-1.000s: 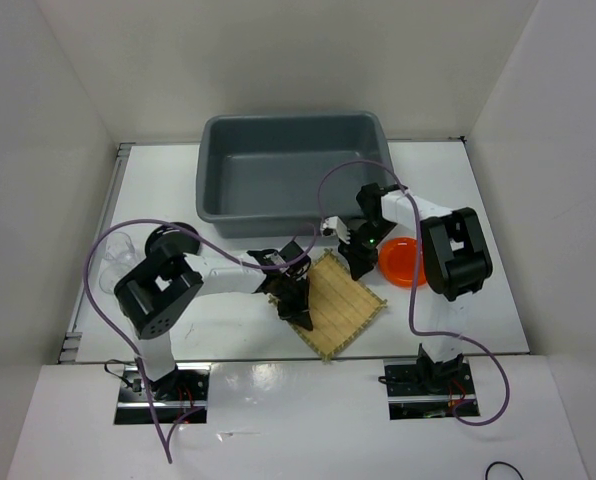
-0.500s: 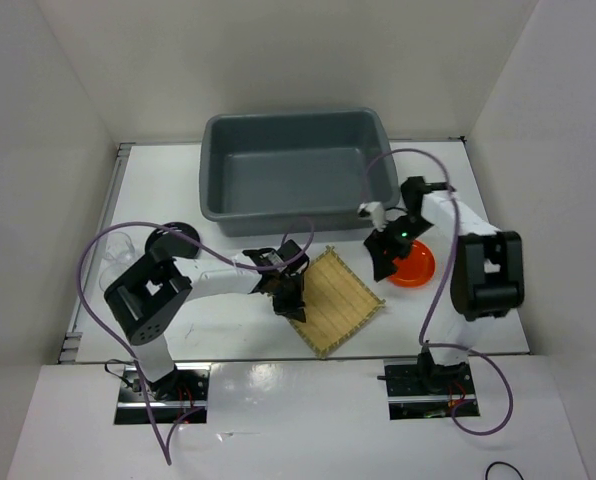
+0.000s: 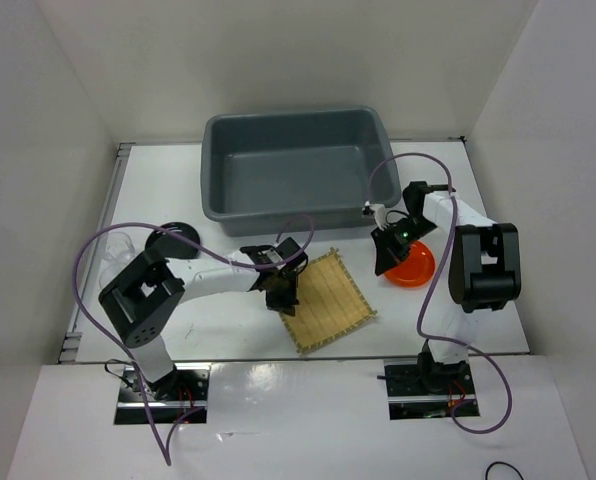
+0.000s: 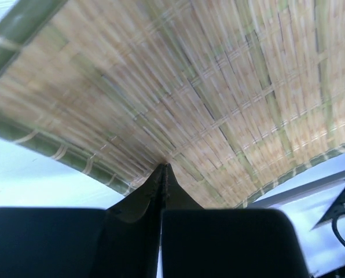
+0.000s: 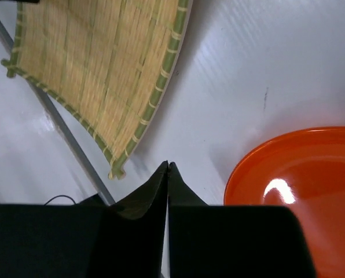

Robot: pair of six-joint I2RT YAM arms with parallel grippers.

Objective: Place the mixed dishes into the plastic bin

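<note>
At the left edge of the square tan woven bamboo mat [image 3: 330, 300], the left gripper [image 3: 283, 293] is clenched on it, with the large grey plastic bin [image 3: 248, 222] straight beyond. The right gripper [image 3: 386, 262], pressed shut and empty, sits just left of the small round orange dish [image 3: 416, 266].

Left arm reaches low from the near-left corner toward the table centre, forearm stretched right. Left tool [image 3: 282, 295] points down, fingers pressed together, pinching the bamboo mat [image 3: 328, 300] at its edge. Right arm is folded near the right edge. Right tool [image 3: 387, 260] points down, fingers touching, gripping nothing.
</note>
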